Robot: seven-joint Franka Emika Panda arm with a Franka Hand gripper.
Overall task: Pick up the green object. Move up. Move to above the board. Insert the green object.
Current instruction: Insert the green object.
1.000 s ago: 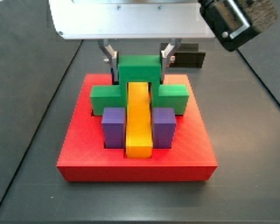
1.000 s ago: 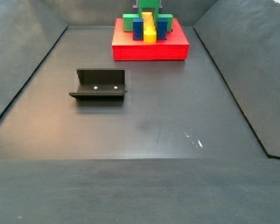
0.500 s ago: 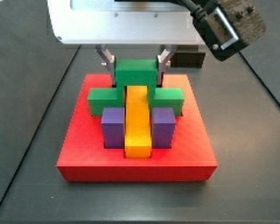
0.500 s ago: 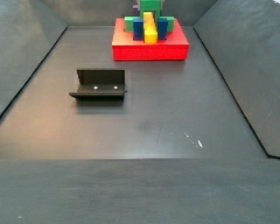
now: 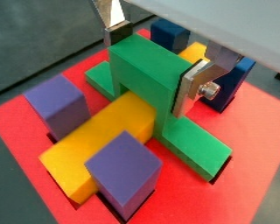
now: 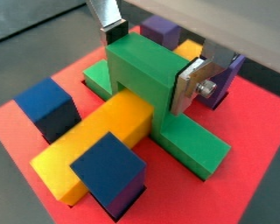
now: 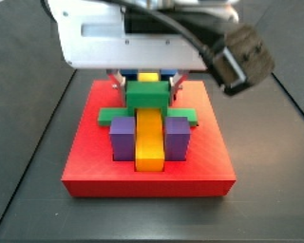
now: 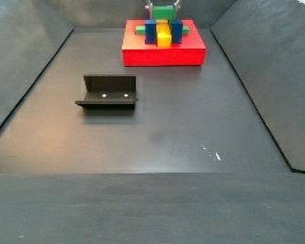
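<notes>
The green object [image 5: 149,70] straddles the long yellow bar [image 5: 95,149] on the red board [image 5: 17,140], with its side cubes down in the board's slot. My gripper [image 5: 152,61] is above the board, and its silver fingers [image 5: 192,87] are shut on the raised middle cube. Both wrist views show this; in the second the green object [image 6: 149,72] sits between the same fingers of the gripper [image 6: 150,59]. In a side view the gripper [image 7: 148,85] holds the green object [image 7: 147,95] low over the board [image 7: 148,180], behind the purple cubes [image 7: 122,138].
Purple cubes [image 5: 59,103] and blue cubes [image 5: 168,35] stand on either side of the yellow bar. The board [image 8: 164,55] lies at the far end of the dark floor. The fixture [image 8: 107,92] stands apart from it on the floor, left of the middle.
My gripper has come down with the green object. The piece now sits lower over the yellow bar, its side cubes sunk into the board.
</notes>
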